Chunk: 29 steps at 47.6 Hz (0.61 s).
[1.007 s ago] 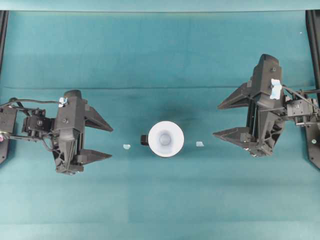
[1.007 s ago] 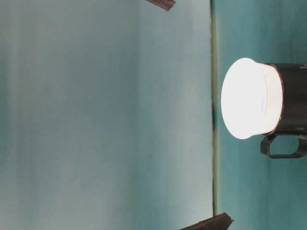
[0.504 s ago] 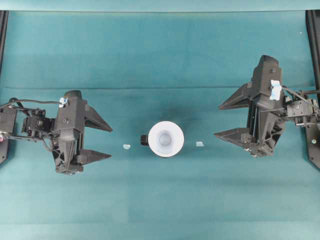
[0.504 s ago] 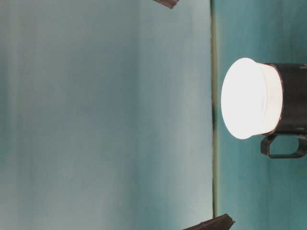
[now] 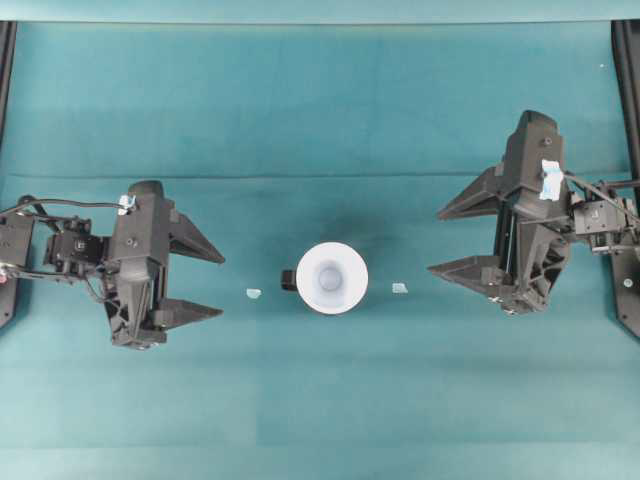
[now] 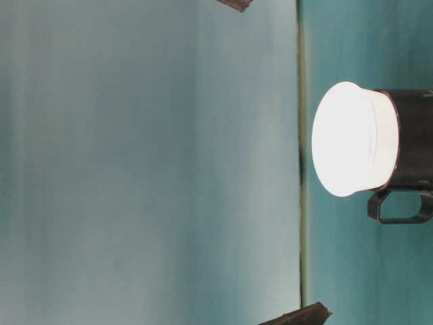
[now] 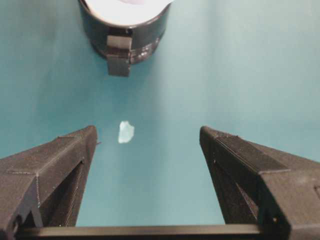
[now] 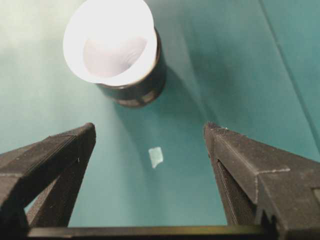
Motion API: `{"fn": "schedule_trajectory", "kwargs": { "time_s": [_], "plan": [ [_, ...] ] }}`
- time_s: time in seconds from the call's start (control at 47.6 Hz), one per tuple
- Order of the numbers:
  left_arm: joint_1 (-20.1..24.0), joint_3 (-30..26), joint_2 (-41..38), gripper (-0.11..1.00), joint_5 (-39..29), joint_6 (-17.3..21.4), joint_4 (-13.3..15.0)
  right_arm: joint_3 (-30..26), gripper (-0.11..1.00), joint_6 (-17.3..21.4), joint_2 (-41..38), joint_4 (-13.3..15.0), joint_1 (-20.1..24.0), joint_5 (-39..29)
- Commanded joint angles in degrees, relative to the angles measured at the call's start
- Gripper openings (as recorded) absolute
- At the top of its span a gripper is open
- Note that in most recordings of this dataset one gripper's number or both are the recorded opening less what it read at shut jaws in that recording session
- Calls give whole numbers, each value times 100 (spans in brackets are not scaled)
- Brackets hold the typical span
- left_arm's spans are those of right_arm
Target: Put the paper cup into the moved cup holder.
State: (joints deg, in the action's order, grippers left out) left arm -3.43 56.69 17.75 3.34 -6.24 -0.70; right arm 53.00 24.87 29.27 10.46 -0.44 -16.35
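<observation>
The white paper cup (image 5: 332,278) sits upright inside the black cup holder (image 5: 289,281) at the table's middle; only the holder's handle shows past the cup's rim from above. The table-level view shows the cup (image 6: 352,139) seated in the holder (image 6: 414,139). In the left wrist view the holder (image 7: 125,37) is ahead with its handle towards me; in the right wrist view the cup (image 8: 110,42) fills the holder (image 8: 140,87). My left gripper (image 5: 222,285) is open and empty, left of the cup. My right gripper (image 5: 433,241) is open and empty, to its right.
Two small pale tape marks lie on the teal cloth, one left of the holder (image 5: 253,294) and one right of it (image 5: 400,288). Black rails run along the left and right table edges (image 5: 628,60).
The right arm drew back slightly to the right between the earliest frame and half a second ago. Nothing has moved since. The cup and holder stay put.
</observation>
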Motion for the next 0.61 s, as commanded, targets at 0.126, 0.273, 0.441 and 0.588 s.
{"fn": "schedule_trajectory", "kwargs": {
  "time_s": [0.126,0.273,0.441,0.588],
  "plan": [
    [-9,-44,35,85,26,-9,-18,-53,86,0,35,9,18,26],
    [-9,-44,26,85,26,-9,-18,-53,86,0,35,9,18,18],
    [-9,-44,18,85,-88,-18,-9,-26,86,9,44,9,18,9],
    [-9,-53,18,85,-105,-18,-18,-18,86,9,44,9,18,9]
  ]
}}
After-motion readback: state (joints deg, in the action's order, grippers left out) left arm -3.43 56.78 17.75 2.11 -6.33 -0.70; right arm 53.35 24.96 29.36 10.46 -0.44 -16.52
